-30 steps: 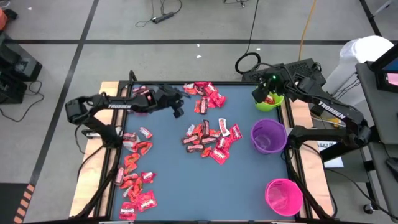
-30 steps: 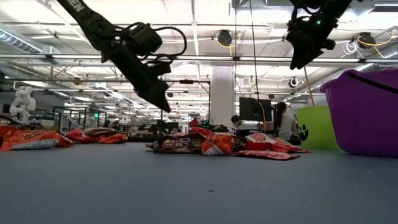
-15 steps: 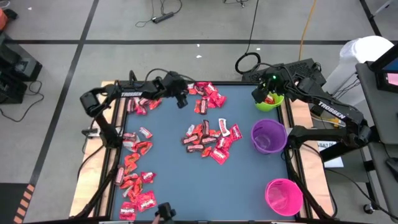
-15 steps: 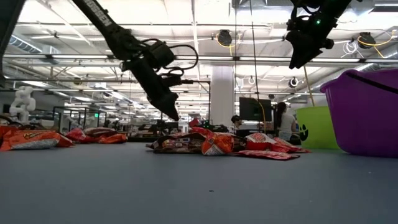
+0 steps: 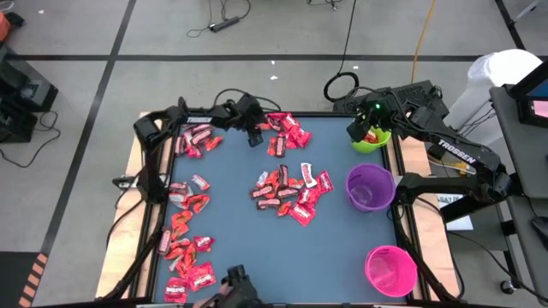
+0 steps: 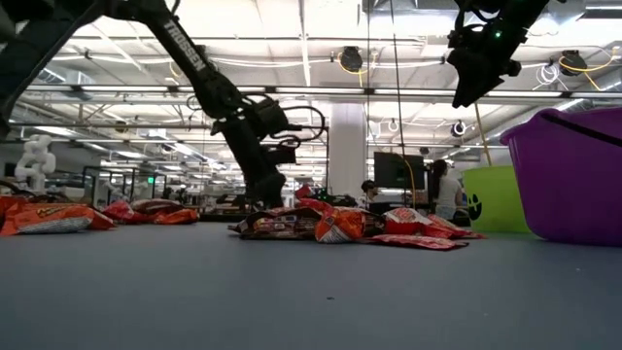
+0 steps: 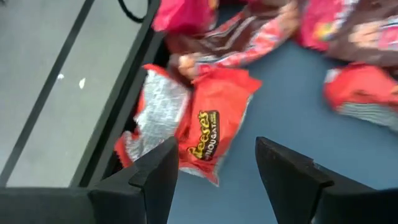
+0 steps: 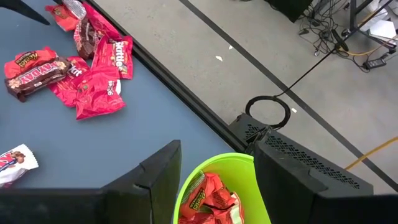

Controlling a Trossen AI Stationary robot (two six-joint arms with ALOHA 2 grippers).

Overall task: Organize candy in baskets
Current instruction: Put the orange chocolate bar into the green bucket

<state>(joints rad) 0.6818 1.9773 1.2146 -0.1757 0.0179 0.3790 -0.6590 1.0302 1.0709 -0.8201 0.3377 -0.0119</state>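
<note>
Left gripper point(image 7: 214, 171) spread open and empty over an orange wrapped candy point(image 7: 208, 127) at the far table edge.

The wrapper looks light, crinkly and slippery; a pinch across its flat middle should hold best. It lies against the table rim point(image 5: 218, 114), upper left of the high view, leaving little room on that side. The right gripper point(image 8: 214, 180), part open and empty, hangs over the lime green basket point(image 5: 370, 139), upper right; the purple basket point(image 5: 369, 187) and pink basket point(image 5: 390, 270) sit below.

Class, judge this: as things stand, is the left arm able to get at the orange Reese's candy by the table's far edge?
Probably yes. The left gripper is open, right over the orange Reese's candy, with nothing lying between them; other wrappers crowd two of its sides.
</note>
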